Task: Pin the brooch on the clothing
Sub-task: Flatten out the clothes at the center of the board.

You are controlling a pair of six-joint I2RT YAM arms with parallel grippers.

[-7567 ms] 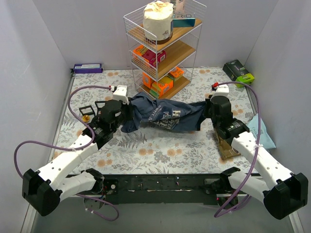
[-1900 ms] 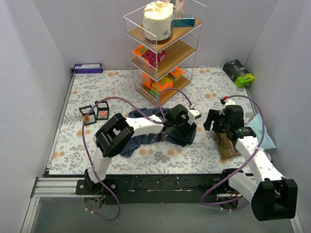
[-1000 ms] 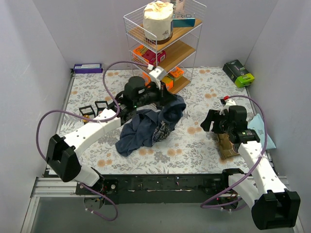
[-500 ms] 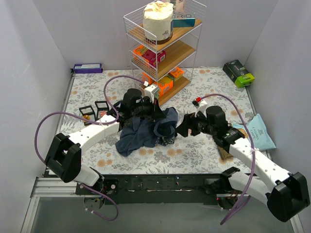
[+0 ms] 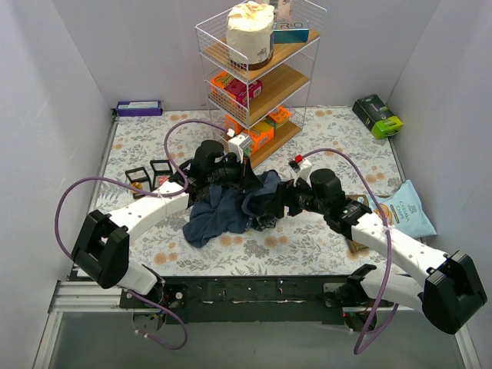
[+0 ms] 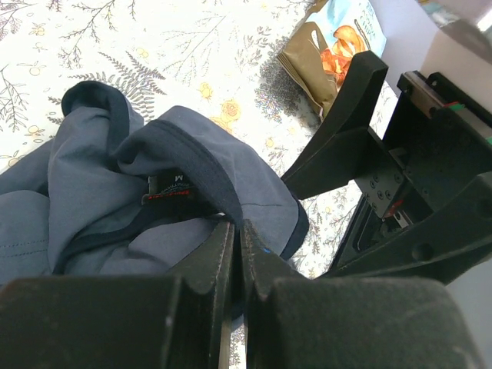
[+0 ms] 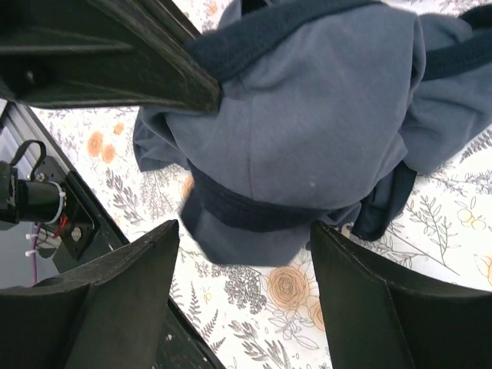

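Note:
The clothing (image 5: 223,214), a navy-blue top with darker trim, lies bunched at the table's middle, its right end lifted. My left gripper (image 5: 247,181) is shut on a fold of the clothing (image 6: 100,173) beside the dark trim, fingertips (image 6: 224,234) pressed together over the cloth. My right gripper (image 5: 281,201) is open just to the right, level with the hanging bunch. In the right wrist view the clothing (image 7: 307,131) fills the space ahead of the right gripper (image 7: 244,231), its lower edge between the spread fingers without touching them. The brooch is not in view.
A wire shelf rack (image 5: 257,77) with boxes stands behind. Two small black-framed boxes (image 5: 150,174) sit at the left. A brown snack bag (image 6: 327,50) and a blue bag (image 5: 411,217) lie at the right. A green box (image 5: 378,115) and purple box (image 5: 138,108) are at the back.
My right arm has swung left, bringing its open gripper up to the clothing's right side. My left gripper has lowered slightly, still holding the lifted cloth.

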